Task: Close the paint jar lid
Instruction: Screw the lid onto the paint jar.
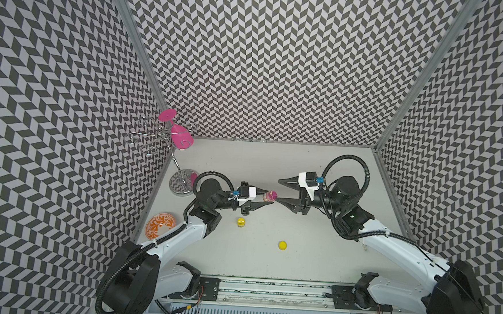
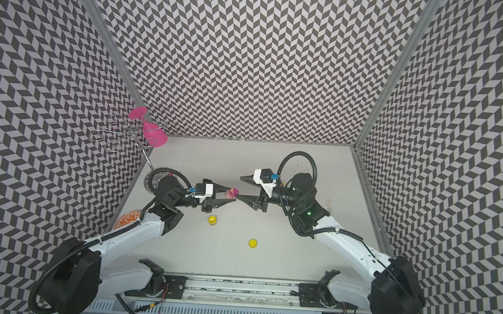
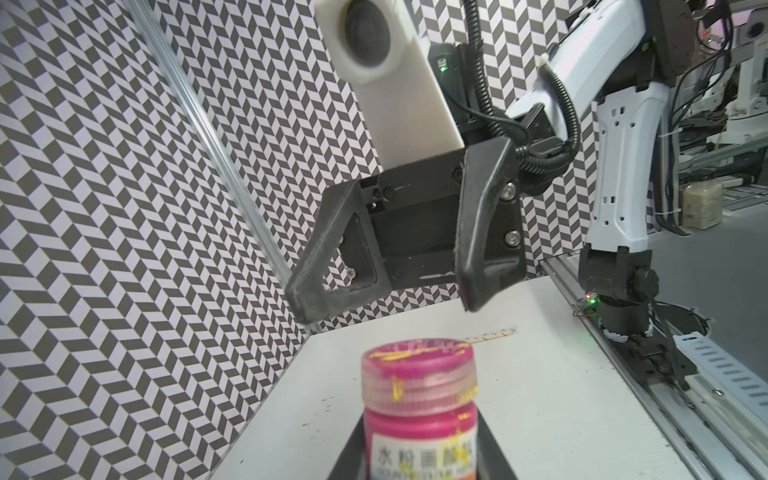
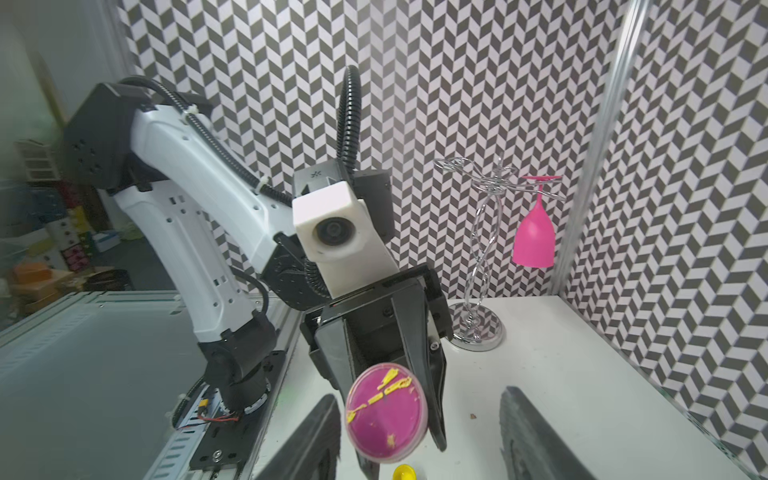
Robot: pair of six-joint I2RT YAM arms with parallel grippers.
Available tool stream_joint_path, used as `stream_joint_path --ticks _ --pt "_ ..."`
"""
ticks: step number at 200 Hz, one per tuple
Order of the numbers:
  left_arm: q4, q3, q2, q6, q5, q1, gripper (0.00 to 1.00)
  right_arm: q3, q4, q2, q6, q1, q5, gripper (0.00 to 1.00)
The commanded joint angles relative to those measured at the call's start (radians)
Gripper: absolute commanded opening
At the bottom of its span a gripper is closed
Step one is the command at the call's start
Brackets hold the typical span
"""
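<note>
A pink paint jar [image 1: 269, 196] [image 2: 230, 193] [image 3: 419, 440] is held sideways above the table. My left gripper [image 1: 267, 197] [image 2: 231, 194] [image 3: 419, 461] is shut on its body. A translucent lid [image 3: 417, 382] [image 4: 384, 411], smeared with yellow, sits on the jar's mouth and faces my right gripper. My right gripper [image 1: 277, 190] [image 2: 239, 187] [image 3: 386, 303] [image 4: 417, 395] is open. Its fingers [image 4: 307, 440] stand wide apart on either side of the lid, one tip close to the lid's rim. I cannot tell how tight the lid sits.
A small yellow paint jar [image 1: 241, 222] stands open on the table below the left gripper, with its yellow lid [image 1: 283, 245] lying apart. At the left wall are a wire glass rack [image 1: 183, 182] with a hanging pink glass [image 1: 179, 135], and an orange patterned plate [image 1: 161, 224].
</note>
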Motion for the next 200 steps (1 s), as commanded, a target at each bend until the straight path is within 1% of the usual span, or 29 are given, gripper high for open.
stream_joint_path --ticks 1,42,67,99,149,168,184,200 --pt "0.052 0.027 0.005 -0.03 0.045 0.006 0.3 0.025 0.097 0.031 0.007 -0.001 -0.1 0.61" --pt "0.051 0.029 0.007 -0.03 0.037 0.005 0.3 0.041 0.134 0.069 0.034 0.012 -0.132 0.58" --pt "0.049 0.032 0.008 -0.029 0.036 0.005 0.3 0.056 0.13 0.087 0.034 0.023 -0.13 0.53" --pt "0.048 0.032 0.006 -0.028 0.03 0.005 0.3 0.072 0.128 0.108 0.034 0.037 -0.127 0.44" --pt "0.048 0.033 0.005 -0.027 0.025 0.005 0.3 0.083 0.117 0.126 0.03 0.05 -0.116 0.4" --pt "0.048 0.033 0.006 -0.025 0.024 0.005 0.3 0.084 0.117 0.127 0.031 0.053 -0.106 0.32" --pt "0.046 0.033 0.007 -0.026 0.022 0.005 0.29 0.085 0.117 0.127 0.035 0.056 -0.091 0.23" --pt "0.046 0.033 0.007 -0.025 0.018 0.006 0.29 0.087 0.114 0.126 0.036 0.058 -0.083 0.19"
